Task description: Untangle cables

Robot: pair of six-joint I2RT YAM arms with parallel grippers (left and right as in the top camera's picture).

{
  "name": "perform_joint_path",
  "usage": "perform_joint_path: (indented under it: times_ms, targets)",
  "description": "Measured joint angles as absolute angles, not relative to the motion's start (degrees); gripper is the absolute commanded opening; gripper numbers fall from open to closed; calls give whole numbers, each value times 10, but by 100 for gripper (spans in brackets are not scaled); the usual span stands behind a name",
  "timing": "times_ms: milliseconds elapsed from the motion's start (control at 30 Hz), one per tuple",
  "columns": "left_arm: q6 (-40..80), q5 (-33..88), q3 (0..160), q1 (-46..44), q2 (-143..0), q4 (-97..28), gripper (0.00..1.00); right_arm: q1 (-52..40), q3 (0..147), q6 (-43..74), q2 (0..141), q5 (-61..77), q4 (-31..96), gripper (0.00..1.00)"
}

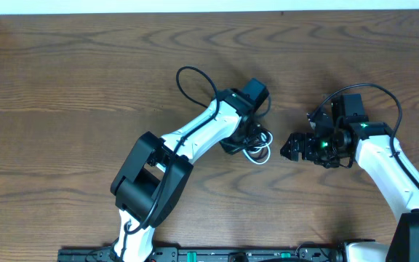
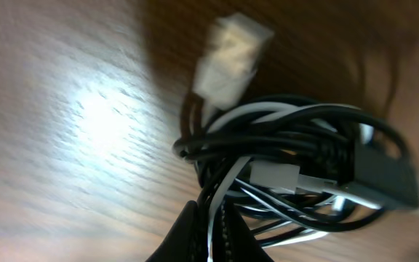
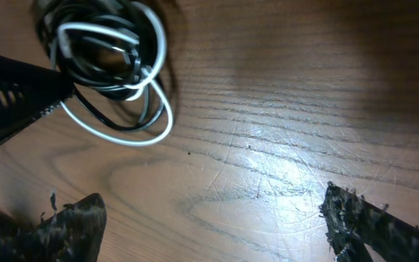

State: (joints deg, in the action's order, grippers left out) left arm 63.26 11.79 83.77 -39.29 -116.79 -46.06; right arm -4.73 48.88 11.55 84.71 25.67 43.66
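While the left hand [image 2: 211, 227] grips the cables [image 2: 282, 142] at table [image 1: 86, 73] centre, right hand [image 1: 289, 148] gapes.

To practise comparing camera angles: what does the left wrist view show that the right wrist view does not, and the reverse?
Left wrist only: a white plug and a dark boxy plug, close up. Right wrist only: the right claw, open over the table, and a white loop trailing from the bundle. Both: the tangled black and white cables, pinched by the left claw.
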Motion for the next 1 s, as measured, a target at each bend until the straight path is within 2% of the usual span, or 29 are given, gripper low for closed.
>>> perform_joint_path:
  times_ms: [333, 367, 433, 500, 733, 933, 1000]
  targets:
    - [346, 88, 828, -393, -1168, -462, 8, -47, 489, 116, 847, 257, 436, 97]
    - [315, 88, 828, -393, -1168, -461, 13, -47, 489, 116, 847, 257, 436, 98]
    - [284, 87, 828, -393, -1168, -461, 34, -47, 489, 116, 847, 257, 433, 98]
    - [263, 87, 828, -393, -1168, -461, 37, -47, 489, 116, 847, 257, 430, 98]
    - [241, 86, 828, -393, -1168, -446, 38, -47, 489, 116, 847, 257, 420, 98]
    - [262, 86, 826, -393, -1168, -420, 33, -47, 489, 116, 847, 257, 420, 98]
    - [284, 75, 816, -393, -1168, -414, 22, -47, 489, 116, 847, 257, 420, 98]
